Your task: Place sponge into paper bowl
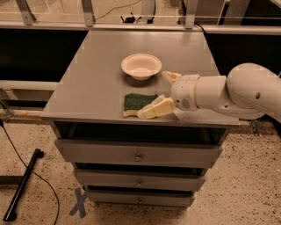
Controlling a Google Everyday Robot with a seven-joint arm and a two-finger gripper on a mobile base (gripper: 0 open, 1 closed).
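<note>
The sponge [136, 103], dark green on top with a pale yellow layer below, lies flat near the front edge of the grey cabinet top [88, 83]. The white paper bowl [141, 66] stands empty just behind it, near the middle of the top. My gripper [154, 94] is at the sponge's right side, low over the surface and open. Its near cream finger [157, 108] lies against the sponge's front right corner. Its far finger [171, 76] points toward the bowl's right rim. Nothing is held.
The white arm [237, 92] reaches in from the right over the top's front right corner. Drawers [138, 154] sit below the top. A railing [88, 13] runs behind. A black pole [24, 184] lies on the floor at the left.
</note>
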